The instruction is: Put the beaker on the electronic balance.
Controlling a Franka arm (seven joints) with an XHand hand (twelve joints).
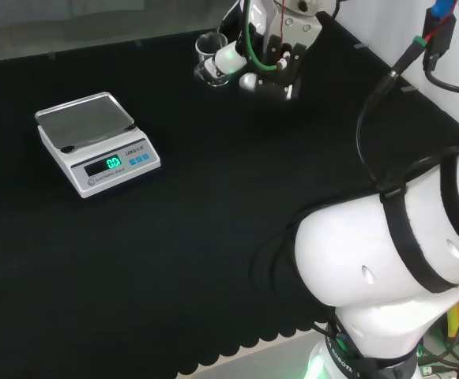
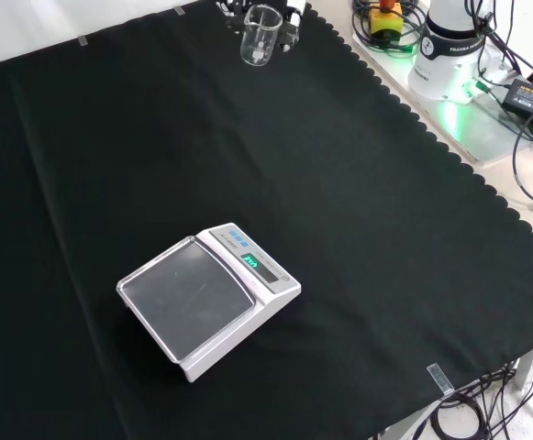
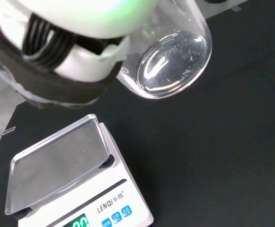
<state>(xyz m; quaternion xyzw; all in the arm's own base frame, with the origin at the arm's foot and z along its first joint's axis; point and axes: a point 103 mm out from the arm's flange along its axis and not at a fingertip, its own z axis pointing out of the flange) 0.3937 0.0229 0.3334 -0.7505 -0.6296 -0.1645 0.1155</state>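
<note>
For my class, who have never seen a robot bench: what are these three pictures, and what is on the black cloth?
A white robot arm works at a bench under black cloth. It ends in a black and white hand. One camera looks over the arm from behind, one faces it from the front, one sits at the wrist. The hand's fingers are curled round a clear glass beaker, held near the cloth's far edge in the front view. A balance with a bare metal pan stands apart from it.
</note>
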